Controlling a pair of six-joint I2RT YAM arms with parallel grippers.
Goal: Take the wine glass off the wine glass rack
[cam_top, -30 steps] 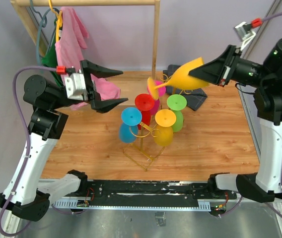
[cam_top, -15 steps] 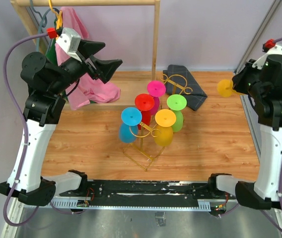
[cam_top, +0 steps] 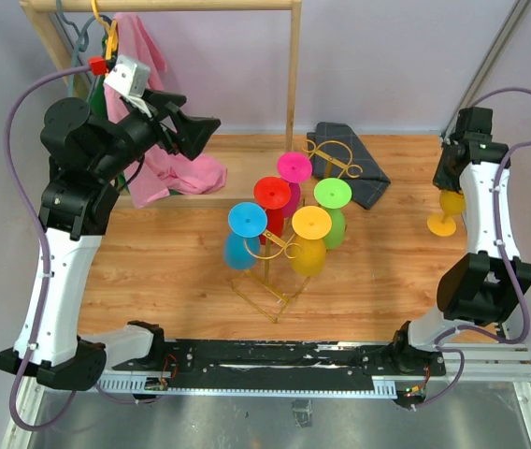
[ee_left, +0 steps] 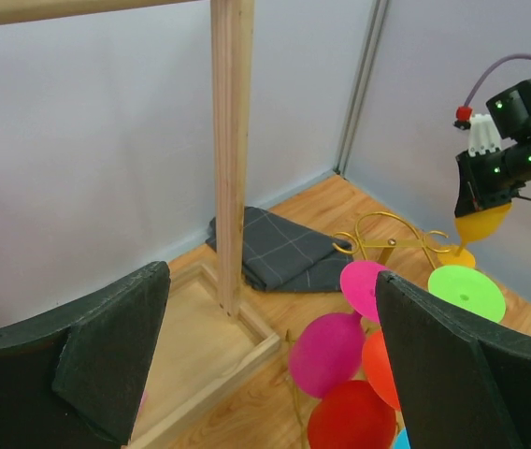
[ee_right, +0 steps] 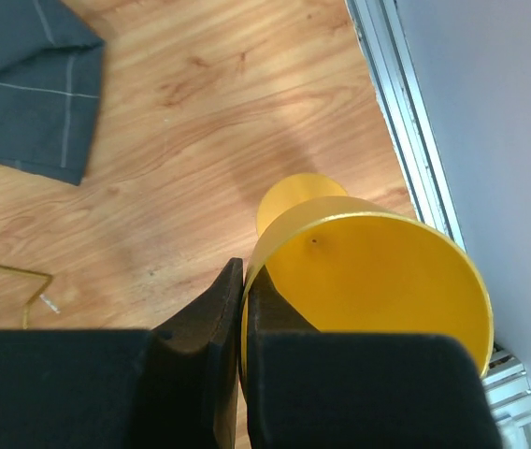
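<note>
The yellow glass (cam_top: 443, 223) is already off the rack (cam_top: 267, 292) and hangs upright at the far right of the desk (cam_top: 153, 271), well apart from the rack and near the desk's right edge. The right tool (ee_right: 244, 282) is clamped on the bowl's rim, one finger inside the bowl and one outside. The step in hand looks like the set-down. The foot sits low over the wood, though whether it touches cannot be told from these views. The left tool (cam_top: 193, 132) is raised at the far left with its fingers wide apart, holding nothing and taking no part. Five other glasses (cam_top: 311, 223) hang on the rack, untouched. The next move likely calls for a straight descent until the foot rests flat, with the stem kept vertical. After that the fingers should part gently and the tool should lift straight up so the inner finger clears the rim without tipping the glass. With the edge so near, any sideways drift to the right is the chief risk.
</note>
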